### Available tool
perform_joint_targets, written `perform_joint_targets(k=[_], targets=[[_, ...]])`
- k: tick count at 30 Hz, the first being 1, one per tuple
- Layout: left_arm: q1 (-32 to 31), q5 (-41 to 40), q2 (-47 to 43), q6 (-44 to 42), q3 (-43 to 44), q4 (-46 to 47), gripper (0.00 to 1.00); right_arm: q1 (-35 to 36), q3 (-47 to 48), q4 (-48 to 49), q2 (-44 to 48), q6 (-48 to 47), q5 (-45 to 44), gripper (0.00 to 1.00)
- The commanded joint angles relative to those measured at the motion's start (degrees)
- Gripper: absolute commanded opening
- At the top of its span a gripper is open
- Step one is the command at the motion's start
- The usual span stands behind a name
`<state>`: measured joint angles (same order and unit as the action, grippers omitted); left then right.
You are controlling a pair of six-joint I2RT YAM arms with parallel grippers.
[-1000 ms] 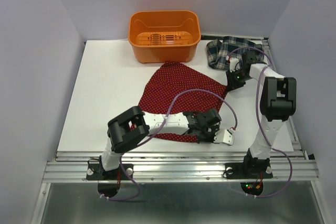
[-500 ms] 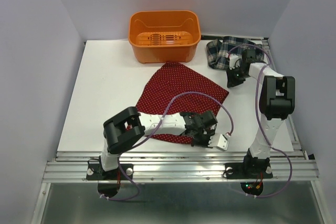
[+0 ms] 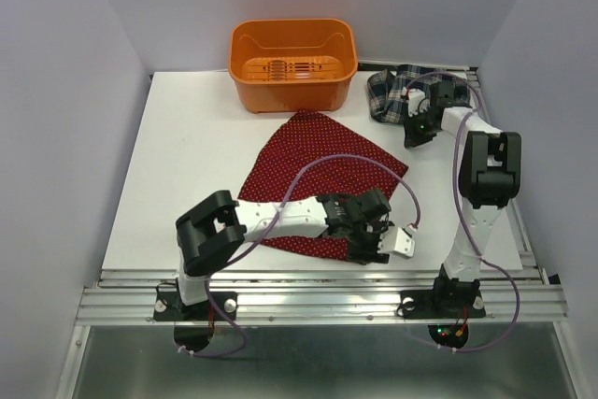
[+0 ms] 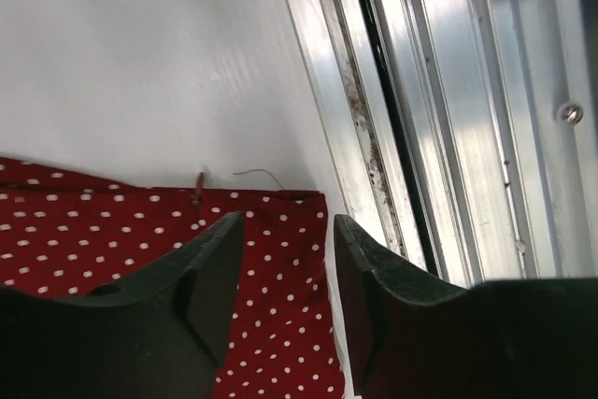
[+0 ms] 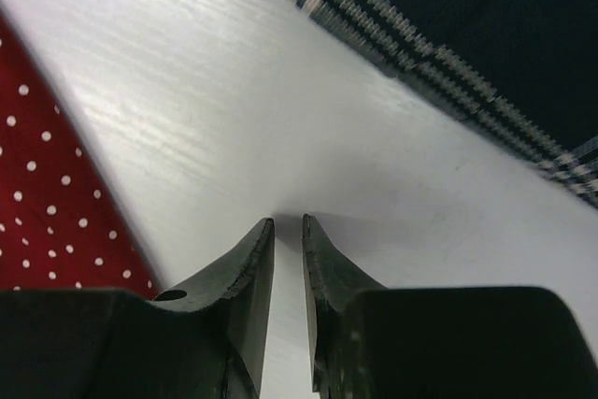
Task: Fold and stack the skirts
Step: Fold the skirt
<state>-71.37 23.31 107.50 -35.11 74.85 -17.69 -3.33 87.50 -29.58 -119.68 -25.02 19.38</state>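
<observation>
My left gripper is spread apart over the dark red white-dotted cloth skirt corner; right gripper pinched nearly together on nothing, near the dark plaid cloth skirt.

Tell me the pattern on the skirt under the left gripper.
The skirt is dark red with small white dots, clearest in the left wrist view.

The left end effector has risen a little over the red skirt. The right end effector has moved toward 12 o'clock, closer to the plaid skirt.
</observation>
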Motion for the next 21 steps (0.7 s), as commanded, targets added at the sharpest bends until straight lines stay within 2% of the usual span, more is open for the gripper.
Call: perform_joint_targets(k=[1, 3, 5, 6, 9, 10, 12, 17, 21], targets=[[1.76, 0.5, -10.11, 7.06, 5.48, 2.31, 0.62, 0.08, 5.65, 0.15, -0.82, 1.98, -1.44, 0.24], [5.44, 0.77, -13.79, 12.32, 4.52, 1.96, 0.62, 0.08, 6.89, -1.44, 1.37, 3.73, 0.38, 0.27], [10.26, 2.7, -15.65, 13.65, 3.99, 1.7, 0.62, 0.6, 7.33, -2.58, 3.65, 4.53, 1.54, 0.29], [16.38, 3.66, -16.79, 14.89, 2.6, 0.65, 0.61, 2.09, 7.16, -3.72, 5.84, 4.62, 1.02, 0.31], [25.38, 3.5, -17.85, 10.89, -0.57, -2.78, 0.53, 4.99, 6.19, -6.45, 8.31, 5.15, -1.18, 0.32], [30.8, 2.19, -18.2, 9.99, -3.19, -2.44, 0.51, 6.83, 5.4, -8.1, 9.02, 5.41, -2.66, 0.32], [37.06, -0.44, -18.73, 5.96, -5.32, -2.78, 0.48, 8.86, 4.87, -10.04, 8.59, 5.5, -4.43, 0.32], [42.01, -4.76, -19.61, -3.35, -14.44, -2.53, 0.44, 11.23, 0.84, -11.82, 7.01, 4.89, -6.89, 0.32], [42.11, -6.43, -22.42, -8.56, -22.36, -1.99, 0.41, 12.65, -1.46, -9.44, 5.07, 4.45, -10.14, 0.32]])
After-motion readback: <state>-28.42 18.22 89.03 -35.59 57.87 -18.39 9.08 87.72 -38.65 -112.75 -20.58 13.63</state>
